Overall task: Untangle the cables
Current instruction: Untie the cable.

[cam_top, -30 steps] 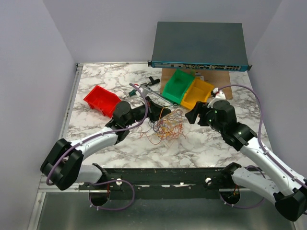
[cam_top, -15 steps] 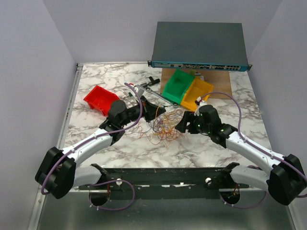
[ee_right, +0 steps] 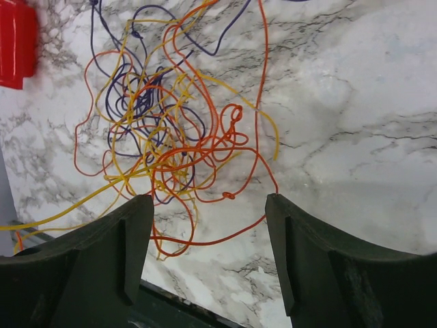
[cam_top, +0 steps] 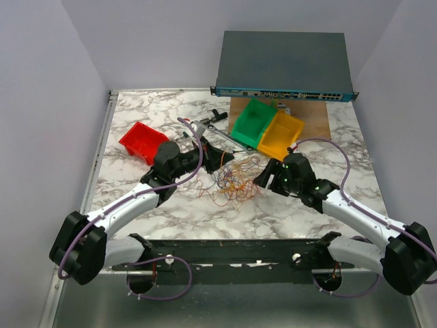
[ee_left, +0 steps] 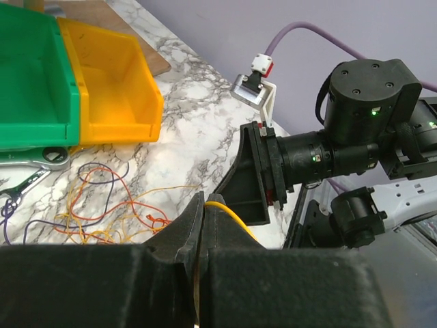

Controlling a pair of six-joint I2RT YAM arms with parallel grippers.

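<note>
The cables lie as a loose tangle of thin orange, yellow, red and dark purple wires on the marble table, between the two arms. My left gripper sits at the tangle's far left edge. In the left wrist view it is shut on a yellow cable that arcs out of the jaws. My right gripper is open at the tangle's right edge. In the right wrist view its open fingers straddle an orange loop, with the tangle just beyond.
A red bin stands at the left. Green and yellow bins stand behind the tangle on a wooden board. A wrench and small tools lie beside the bins. A grey network switch fills the back.
My right gripper has swung left and down to the tangle's edge, its jaws narrowing a little. The left gripper stays shut on the yellow cable and has shifted slightly left.
</note>
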